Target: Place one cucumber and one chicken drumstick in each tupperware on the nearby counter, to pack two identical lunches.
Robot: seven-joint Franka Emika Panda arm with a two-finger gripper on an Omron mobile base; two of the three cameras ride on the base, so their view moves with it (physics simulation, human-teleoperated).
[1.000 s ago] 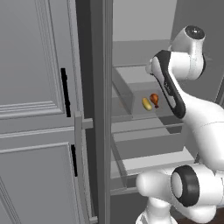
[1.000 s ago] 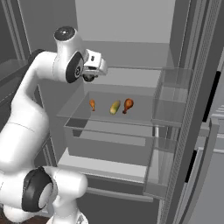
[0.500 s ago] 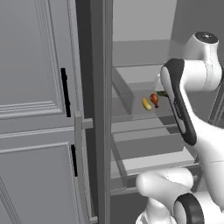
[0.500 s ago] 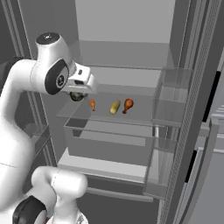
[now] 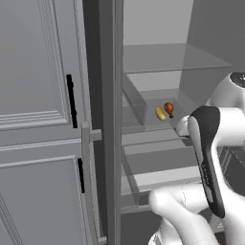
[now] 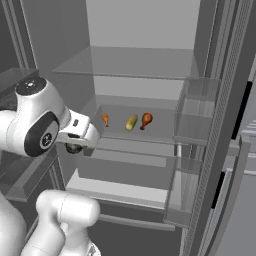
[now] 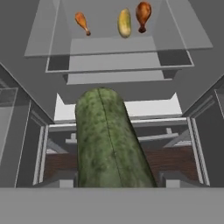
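Gripper [image 6: 75, 148] pinching a cucumber [image 7: 109, 140], probably firmly, though the fingertips are hidden. Two drumsticks [image 7: 143, 15] and another cucumber [image 7: 124, 22] sit on the fridge shelf [image 6: 150, 137]. Withdraw level, clear of the shelf edge.

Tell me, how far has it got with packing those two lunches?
Early, by the look of it. The fridge stands open, and in the hand view a green cucumber sits close before the camera, apparently held in the jaws. Still on the fridge shelf are two chicken drumsticks and a yellowish cucumber-shaped item. No tupperware is in sight, so whether anything is packed yet can't be told.
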